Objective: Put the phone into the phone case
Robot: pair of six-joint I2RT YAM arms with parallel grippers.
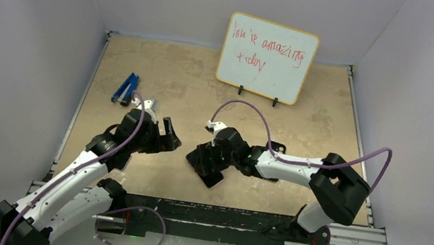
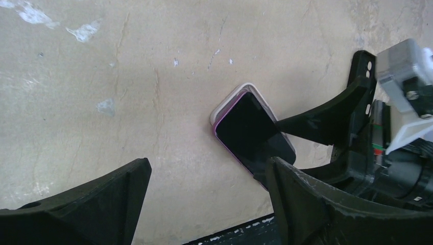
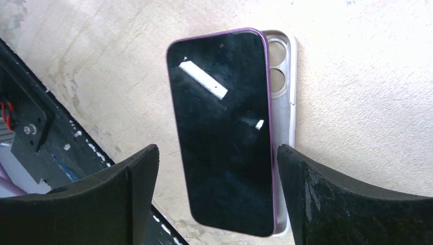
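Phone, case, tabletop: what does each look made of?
Phone: the front looks like glossy black glass, since it mirrors a bright light strip. The thin purple edge could be metal or plastic; can't tell.
Phone case: pale grey-white and matte, probably soft plastic or silicone, with two round camera cutouts.
Table: beige, mottled and matte, maybe stone-look laminate, scuffed with white flecks.

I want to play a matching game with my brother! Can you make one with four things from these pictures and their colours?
Things:
1 phone
2 case
3 board
4 tool

Colours:
a white, with round holes
b blue
c black, with a purple rim
d white, with red writing

Pairs: 1-c, 2-a, 3-d, 4-b
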